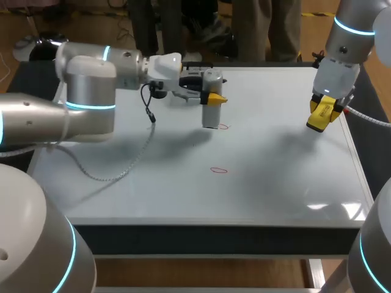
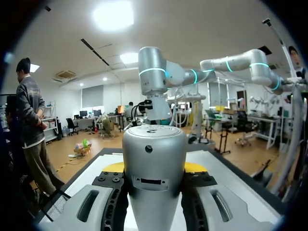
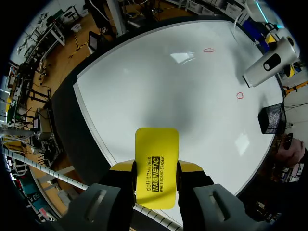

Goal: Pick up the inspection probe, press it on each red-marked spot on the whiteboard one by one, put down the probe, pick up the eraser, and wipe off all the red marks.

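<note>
Left gripper (image 1: 215, 97): you have it clamped on the inspection probe (image 1: 211, 113), one finger on each side of the grey body.
Inspection probe: upright, at 12 o'clock from the middle of the whiteboard (image 1: 275, 183); you cannot tell whether its lower end touches the board.
Right gripper (image 1: 322, 116): closed on the yellow eraser (image 1: 320, 117), held over the board's edge at 2 o'clock.
Nearer red mark (image 1: 223, 126): just beside the probe's lower end, at its 3 o'clock.
Second red mark (image 1: 219, 170): at the probe's 6 o'clock, well apart from the eraser.
</note>
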You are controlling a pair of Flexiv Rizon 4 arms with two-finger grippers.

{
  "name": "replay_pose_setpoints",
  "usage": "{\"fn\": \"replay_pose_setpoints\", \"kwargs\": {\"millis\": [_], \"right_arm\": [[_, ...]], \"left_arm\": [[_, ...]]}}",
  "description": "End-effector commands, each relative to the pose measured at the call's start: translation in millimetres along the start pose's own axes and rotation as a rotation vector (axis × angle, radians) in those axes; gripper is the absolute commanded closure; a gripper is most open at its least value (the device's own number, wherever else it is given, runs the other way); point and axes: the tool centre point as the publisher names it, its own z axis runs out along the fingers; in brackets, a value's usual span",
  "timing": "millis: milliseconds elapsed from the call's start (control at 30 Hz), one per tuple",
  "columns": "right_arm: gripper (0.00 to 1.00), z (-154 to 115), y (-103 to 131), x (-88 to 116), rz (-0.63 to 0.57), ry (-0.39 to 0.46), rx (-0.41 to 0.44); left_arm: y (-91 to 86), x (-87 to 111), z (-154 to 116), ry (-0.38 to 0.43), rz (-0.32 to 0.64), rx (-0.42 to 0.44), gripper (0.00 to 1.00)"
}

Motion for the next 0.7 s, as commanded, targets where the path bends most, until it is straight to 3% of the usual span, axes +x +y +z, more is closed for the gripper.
{"fn": "replay_pose_setpoints", "kwargs": {"millis": [33, 700], "right_arm": [[1.00, 0, -1, 0, -0.002, 0.003, 0.002], [1.00, 0, -1, 0, -0.002, 0.003, 0.002]], "left_arm": [[6.8, -11.8, 14, 0.077, -0.002, 0.006, 1.00], [21.9, -23.4, 29, 0.071, -0.016, 0.027, 1.00]]}}
